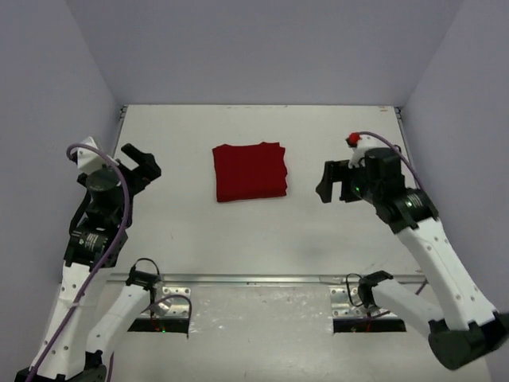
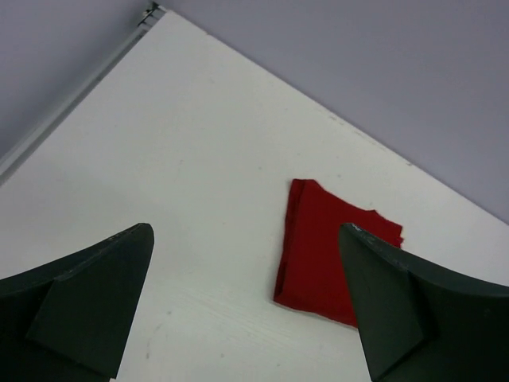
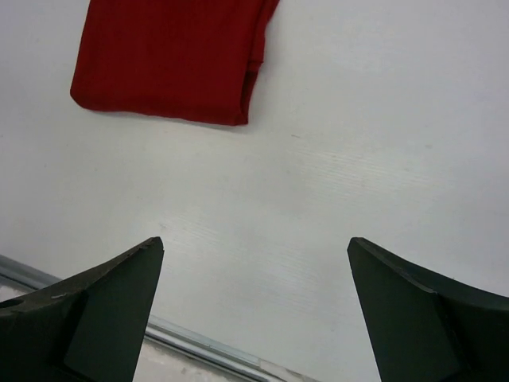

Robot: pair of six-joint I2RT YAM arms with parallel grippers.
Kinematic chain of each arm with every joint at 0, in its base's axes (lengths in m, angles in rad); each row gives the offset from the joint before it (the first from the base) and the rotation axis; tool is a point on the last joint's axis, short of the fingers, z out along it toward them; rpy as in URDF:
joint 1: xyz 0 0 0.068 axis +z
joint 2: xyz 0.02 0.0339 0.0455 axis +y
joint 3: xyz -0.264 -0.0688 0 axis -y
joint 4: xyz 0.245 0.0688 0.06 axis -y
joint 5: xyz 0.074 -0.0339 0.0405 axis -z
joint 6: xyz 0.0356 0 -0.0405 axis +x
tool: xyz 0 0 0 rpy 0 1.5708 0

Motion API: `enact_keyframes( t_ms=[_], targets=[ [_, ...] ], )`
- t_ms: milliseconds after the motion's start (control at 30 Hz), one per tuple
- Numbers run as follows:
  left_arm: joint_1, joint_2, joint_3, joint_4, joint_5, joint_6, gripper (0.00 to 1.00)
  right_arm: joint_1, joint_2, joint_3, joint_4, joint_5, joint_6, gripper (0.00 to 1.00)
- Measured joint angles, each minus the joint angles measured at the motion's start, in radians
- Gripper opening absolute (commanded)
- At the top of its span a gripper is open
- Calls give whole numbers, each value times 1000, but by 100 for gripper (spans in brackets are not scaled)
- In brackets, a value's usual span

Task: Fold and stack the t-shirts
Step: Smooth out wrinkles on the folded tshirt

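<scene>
**Folded shirt lies between two open grippers**

The dark red t-shirt lies folded into a neat rectangle on the white table, flat and touched by neither arm. The left gripper stands with its jaws spread wide and nothing between them. The shirt is ahead of it and off toward its right finger, well apart. The right gripper is also spread wide and empty, with the shirt ahead and toward its left finger, clear of the tips.

No readable text, labels, brands, numbers or signs anywhere
</scene>
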Motion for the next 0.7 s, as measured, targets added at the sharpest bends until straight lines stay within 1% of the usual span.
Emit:
enact_keyframes(
  t_ms=[133,200,233,333,467,700],
  targets=[
    [0,-68,-104,-40,-82,23,100,-4,-320,-80,-61,74,-24,99],
    [0,-117,-167,-61,-97,30,100,-4,-444,-103,-111,111,-31,99],
    [0,-140,-186,-77,-99,33,100,-3,-482,-108,-135,130,-33,99],
    [0,-196,-203,-82,-108,43,100,-3,-541,-127,-193,188,-44,99],
    [0,-259,-203,-69,-123,50,100,-3,-562,-164,-243,238,-50,99],
    [0,-259,-203,-68,-128,53,100,-3,-578,-182,-257,277,-50,99]
  ],
)
